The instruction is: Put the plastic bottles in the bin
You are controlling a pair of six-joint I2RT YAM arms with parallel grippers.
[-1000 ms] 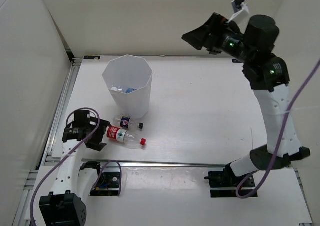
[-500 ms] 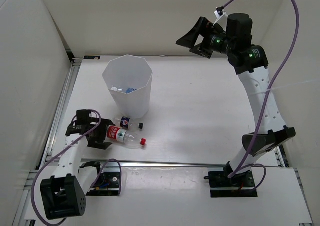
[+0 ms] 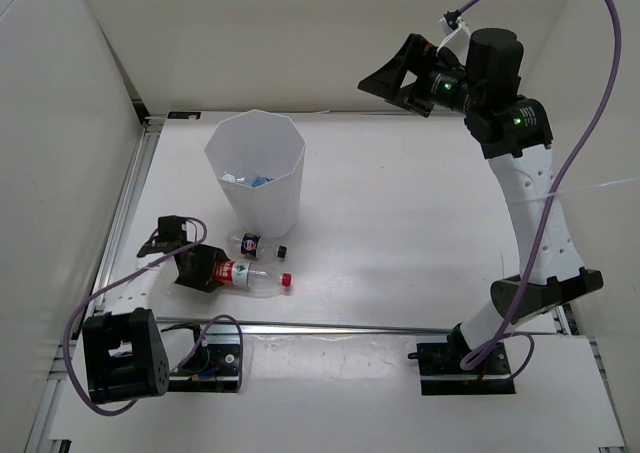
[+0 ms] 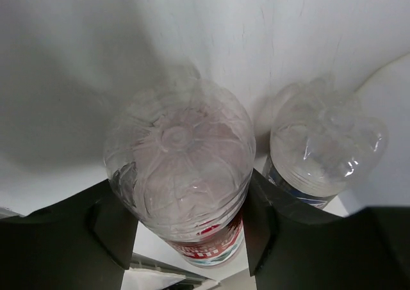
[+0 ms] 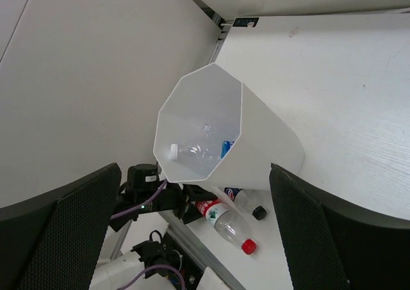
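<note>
Left gripper (image 3: 208, 270) has just slid in and clamped the base of the clear red-labelled, red-capped plastic bottle (image 3: 250, 275) lying near the table's near-left corner. Grasp made, lift looks next. The tall white translucent faceted bin (image 3: 255, 173) stands just behind it, and the right gripper (image 3: 388, 73) hangs high, jaws spread.

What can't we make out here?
- Bin contents: right wrist shows one clear bottle; the wall hides any more.
- Red-labelled bottle: left wrist shows only its base and part of the label; cap out of sight behind it.
- Dark-labelled bottle: left wrist, label cut by the left gripper finger.
- Label text: top view, too small.
</note>
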